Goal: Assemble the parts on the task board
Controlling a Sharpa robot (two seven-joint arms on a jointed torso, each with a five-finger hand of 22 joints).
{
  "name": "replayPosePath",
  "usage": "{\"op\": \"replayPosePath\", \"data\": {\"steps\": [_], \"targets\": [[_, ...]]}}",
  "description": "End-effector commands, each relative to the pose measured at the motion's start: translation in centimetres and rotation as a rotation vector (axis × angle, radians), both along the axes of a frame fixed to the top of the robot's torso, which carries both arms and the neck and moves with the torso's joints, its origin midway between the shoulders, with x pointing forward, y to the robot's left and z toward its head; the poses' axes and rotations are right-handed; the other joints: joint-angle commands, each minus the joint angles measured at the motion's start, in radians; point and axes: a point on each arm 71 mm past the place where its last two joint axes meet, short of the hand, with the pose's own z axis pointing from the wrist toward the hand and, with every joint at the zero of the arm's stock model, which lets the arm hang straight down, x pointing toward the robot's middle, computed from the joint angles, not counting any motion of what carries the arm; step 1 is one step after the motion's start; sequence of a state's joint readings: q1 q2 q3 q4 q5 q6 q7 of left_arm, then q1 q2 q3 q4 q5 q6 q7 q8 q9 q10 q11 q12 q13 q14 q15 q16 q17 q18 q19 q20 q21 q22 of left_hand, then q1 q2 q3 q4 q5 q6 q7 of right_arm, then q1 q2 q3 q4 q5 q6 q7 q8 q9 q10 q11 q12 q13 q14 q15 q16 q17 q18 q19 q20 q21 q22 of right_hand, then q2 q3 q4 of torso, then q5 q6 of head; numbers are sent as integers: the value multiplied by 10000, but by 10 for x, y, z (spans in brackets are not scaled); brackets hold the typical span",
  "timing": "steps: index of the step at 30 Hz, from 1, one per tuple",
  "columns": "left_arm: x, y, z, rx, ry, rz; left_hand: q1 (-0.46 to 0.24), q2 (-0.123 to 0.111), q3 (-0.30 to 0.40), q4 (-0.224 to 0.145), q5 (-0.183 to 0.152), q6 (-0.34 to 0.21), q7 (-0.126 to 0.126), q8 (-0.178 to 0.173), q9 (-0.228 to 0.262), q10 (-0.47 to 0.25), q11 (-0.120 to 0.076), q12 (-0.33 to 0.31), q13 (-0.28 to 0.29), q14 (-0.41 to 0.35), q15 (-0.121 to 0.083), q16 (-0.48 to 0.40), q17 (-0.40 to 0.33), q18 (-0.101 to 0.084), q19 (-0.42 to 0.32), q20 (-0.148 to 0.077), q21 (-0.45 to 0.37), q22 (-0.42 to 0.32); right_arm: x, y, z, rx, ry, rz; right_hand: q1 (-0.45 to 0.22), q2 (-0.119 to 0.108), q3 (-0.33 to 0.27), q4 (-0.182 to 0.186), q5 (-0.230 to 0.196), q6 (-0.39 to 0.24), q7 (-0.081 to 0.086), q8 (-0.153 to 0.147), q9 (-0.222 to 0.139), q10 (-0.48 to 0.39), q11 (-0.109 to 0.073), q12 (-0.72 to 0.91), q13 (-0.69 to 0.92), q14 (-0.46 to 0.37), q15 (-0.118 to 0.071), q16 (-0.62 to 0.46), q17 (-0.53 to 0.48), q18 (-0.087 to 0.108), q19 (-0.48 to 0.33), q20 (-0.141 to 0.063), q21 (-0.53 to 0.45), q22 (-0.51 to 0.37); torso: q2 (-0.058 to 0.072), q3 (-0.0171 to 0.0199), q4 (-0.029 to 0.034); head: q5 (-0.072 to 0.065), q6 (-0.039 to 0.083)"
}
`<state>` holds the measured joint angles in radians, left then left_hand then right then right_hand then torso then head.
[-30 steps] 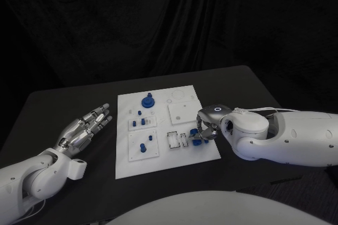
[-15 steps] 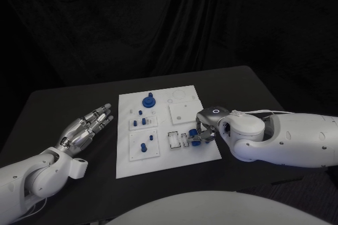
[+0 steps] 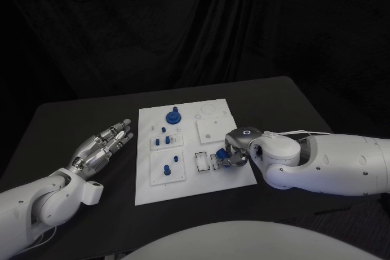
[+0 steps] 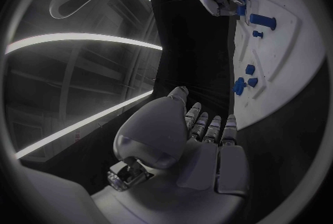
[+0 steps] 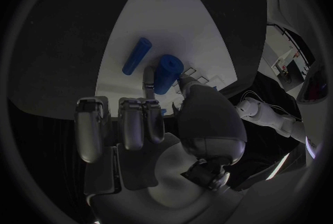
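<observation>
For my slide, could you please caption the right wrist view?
Right hand pinching a short blue cylinder over the white board, a second blue cylinder lying beside it.

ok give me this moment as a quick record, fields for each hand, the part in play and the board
left hand: open, fingers spread, off the board's left side, holding nothing
right hand: at the board's near right area, pinching a blue cylinder
blue cylinder: between the fingertips, above the white surface
loose blue rod: lying on the board beside it
task board: white plate at mid-table, several blue parts standing in its left half
</observation>
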<state>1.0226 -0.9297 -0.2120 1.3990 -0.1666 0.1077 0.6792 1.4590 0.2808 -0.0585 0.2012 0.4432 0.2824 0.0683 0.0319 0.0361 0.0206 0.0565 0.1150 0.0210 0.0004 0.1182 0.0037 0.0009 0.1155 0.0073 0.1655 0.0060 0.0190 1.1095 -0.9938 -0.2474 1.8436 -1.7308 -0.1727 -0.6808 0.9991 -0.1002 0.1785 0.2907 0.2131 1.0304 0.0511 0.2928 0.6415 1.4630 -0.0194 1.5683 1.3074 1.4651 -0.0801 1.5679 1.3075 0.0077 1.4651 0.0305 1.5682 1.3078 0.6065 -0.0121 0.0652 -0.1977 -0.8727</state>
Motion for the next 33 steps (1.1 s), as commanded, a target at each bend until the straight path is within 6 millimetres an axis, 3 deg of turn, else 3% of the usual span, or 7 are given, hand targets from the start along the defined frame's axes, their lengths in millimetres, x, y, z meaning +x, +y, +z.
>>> {"op": "replayPosePath", "data": {"steps": [1, 12, 14, 17, 21, 33], "targets": [[0, 0, 9, -873, -930, 86, 89, 17, 24, -45, 66, 8, 64, 49, 6, 28, 75, 11, 3, -4, 100, -37, -9, -15, -1, 61, 2, 15, 0, 1, -3, 131, 194, -92, 276, 24, 89, -17, 427, -58, 47, -119, 49, 1078, 79, 25, 2634, 1057, 45, 29, 2633, -77, 1057, 53, 26, 2630, -1, 6, 2, -22, 1], [0, 0, 8, -843, -873, 66, 126, 23, 151, -164, 86, 21, 77, 50, 7, 27, 79, 20, 4, -4, 123, -37, -9, -21, 2, 80, 3, 17, 2, 1, -7, 947, 605, -518, 1040, 90, 379, -157, 2073, -143, 88, -415, 171, 1078, 113, 25, 2634, 1057, 87, 29, 2633, -73, 1050, 96, 15, 2625, -3, -1, 4, 1, 1], [0, 0, 8, -843, -864, 60, 130, 24, 174, -183, 91, 28, 82, 51, 8, 27, 83, 18, 4, -4, 125, -37, -9, -20, 2, 81, 3, 17, 2, 0, -8, 1158, 750, -717, 1533, 140, 657, -440, 2917, -173, 60, -456, 212, 1078, 84, 25, 2634, 1057, 61, 29, 2633, -73, 1050, 77, 14, 2625, -6, 0, -3, 21, 1], [0, 0, 8, -841, -854, 57, 134, 25, 199, -204, 95, 33, 88, 52, 9, 31, 88, 35, 7, -4, 126, -37, -9, -21, 1, 83, 2, 14, 1, -2, -8, 1603, 932, -1065, 1837, 175, 877, -648, 3540, -170, 49, -460, 294, 1078, 71, 25, 2634, 1057, 60, 29, 2633, -73, 1049, 71, 13, 2625, -6, 3, -3, 60, 1], [0, 1, 8, -833, -843, 60, 134, 26, 251, -242, 105, 44, 94, 54, 10, 40, 129, 63, 12, -4, 120, -37, -9, -17, 3, 83, 3, 15, -2, -5, -5, 2456, 1063, -1513, 1996, 151, 981, -816, 3834, -118, 16, -366, 412, 1078, 45, 25, 2634, 1057, 49, 29, 2633, -76, 1056, 64, 24, 2630, -6, 5, 0, 96, 1], [0, 2, 7, -800, -803, 67, 126, 29, 317, -280, 115, 56, 105, 56, 11, 52, 185, 99, 18, -4, 113, -37, -9, -10, 4, 82, 4, 16, -1, -2, 20, 4814, 314, -1826, 1874, 49, 942, -797, 3965, -64, -10, -231, 552, 1078, 18, 25, 2634, 1057, 36, 29, 2633, -77, 1057, 52, 26, 2630, 4, 2, -10, 234, 1]]}}
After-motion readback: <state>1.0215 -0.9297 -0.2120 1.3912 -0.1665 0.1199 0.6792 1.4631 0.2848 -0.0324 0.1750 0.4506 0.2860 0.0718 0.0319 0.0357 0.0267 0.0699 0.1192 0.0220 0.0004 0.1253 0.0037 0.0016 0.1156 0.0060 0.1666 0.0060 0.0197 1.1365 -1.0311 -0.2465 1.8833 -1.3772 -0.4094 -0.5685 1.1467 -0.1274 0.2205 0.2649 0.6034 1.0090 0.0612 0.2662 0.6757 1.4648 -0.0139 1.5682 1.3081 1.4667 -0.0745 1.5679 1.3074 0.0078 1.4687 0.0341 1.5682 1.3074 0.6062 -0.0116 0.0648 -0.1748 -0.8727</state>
